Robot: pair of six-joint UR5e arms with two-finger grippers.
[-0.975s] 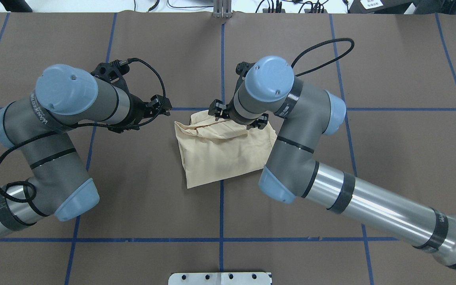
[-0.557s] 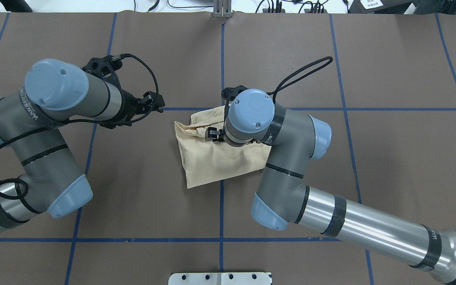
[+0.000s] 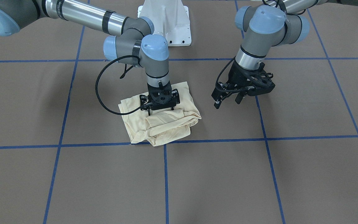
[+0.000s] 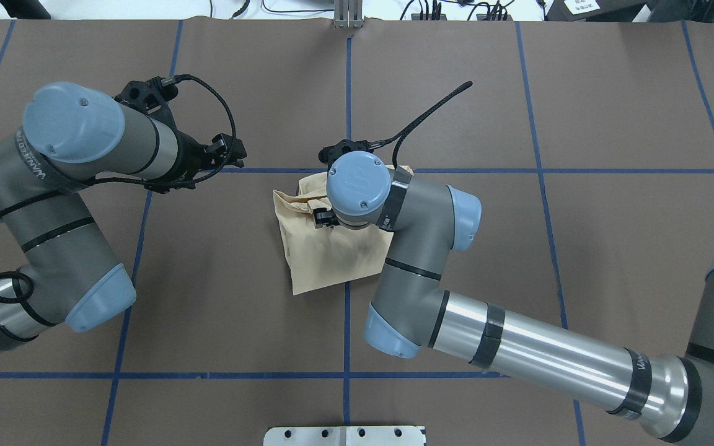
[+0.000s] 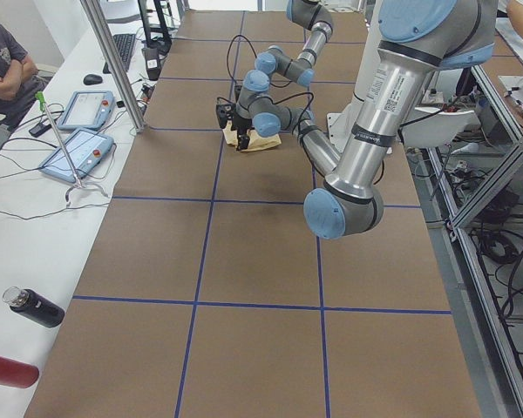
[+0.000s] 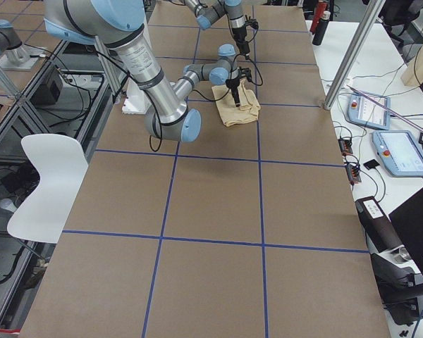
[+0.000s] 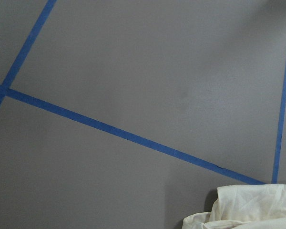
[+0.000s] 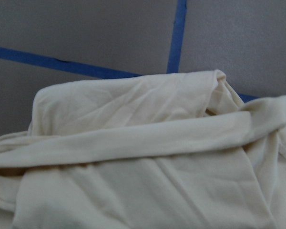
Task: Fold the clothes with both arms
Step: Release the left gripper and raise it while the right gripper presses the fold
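The cream-yellow shirt [image 3: 166, 124] lies folded in a small bundle at the table's middle [image 4: 326, 263], with a rolled fold along its far edge. Its print and neck tag are hidden. It also shows in the right wrist view [image 8: 133, 157] and at the left wrist view's bottom corner [image 7: 248, 210]. My right gripper [image 3: 161, 108] points straight down, open, just over the bundle's top, holding nothing. My left gripper [image 3: 227, 101] is open and empty, hovering above bare table beside the shirt, clear of it [image 4: 233, 153].
The white pedestal base [image 3: 166, 21] stands behind the shirt. Blue tape lines [image 4: 347, 334] cross the brown table cover. A metal plate [image 4: 344, 435] sits at the near edge. A side bench holds tablets [image 5: 78, 148] and bottles [image 5: 35, 306].
My right arm has swung left, so its wrist now sits over the bundle's far part. My left arm has drawn back to the left, away from the shirt.
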